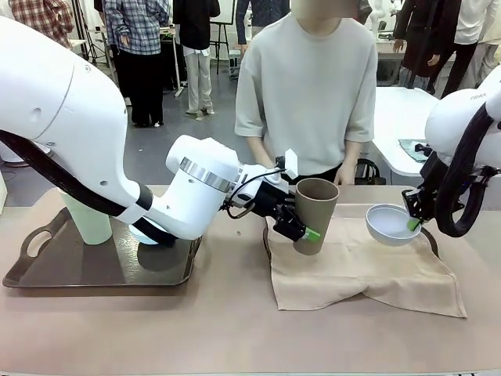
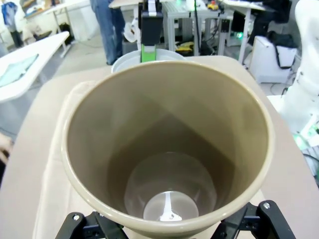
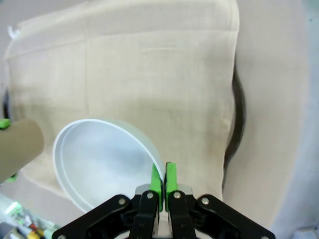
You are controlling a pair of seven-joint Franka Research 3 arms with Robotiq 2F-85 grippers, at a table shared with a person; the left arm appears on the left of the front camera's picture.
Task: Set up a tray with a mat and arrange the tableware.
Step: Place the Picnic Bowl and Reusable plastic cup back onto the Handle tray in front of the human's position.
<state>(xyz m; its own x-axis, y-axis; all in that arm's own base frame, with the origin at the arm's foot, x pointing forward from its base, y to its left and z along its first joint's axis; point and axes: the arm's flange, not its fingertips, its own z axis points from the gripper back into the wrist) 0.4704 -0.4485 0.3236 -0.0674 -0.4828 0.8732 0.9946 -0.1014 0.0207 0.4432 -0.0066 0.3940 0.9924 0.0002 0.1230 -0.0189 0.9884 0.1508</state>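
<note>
Two robot arms hold tableware above a beige cloth mat draped over a dark tray, with a person standing behind.

The left end effector reaches in from the side. Its jaws are spread wide around the wall of a tall brown handleless tumbler and grip it. The tumbler is nearly upright, mouth up, its long axis leaning slightly, over the mat's left part. Its base is clear of the cloth. The mat lies straight below the tumbler, so setting it down probably needs only a short descent. The right end effector is pinched closed on the rim of a pale bluish-white round bowl, which is tipped above the mat's right rear part, apart from the tumbler. A mint green tumbler stands on a second dark tray at the left of the tabletop.
</note>
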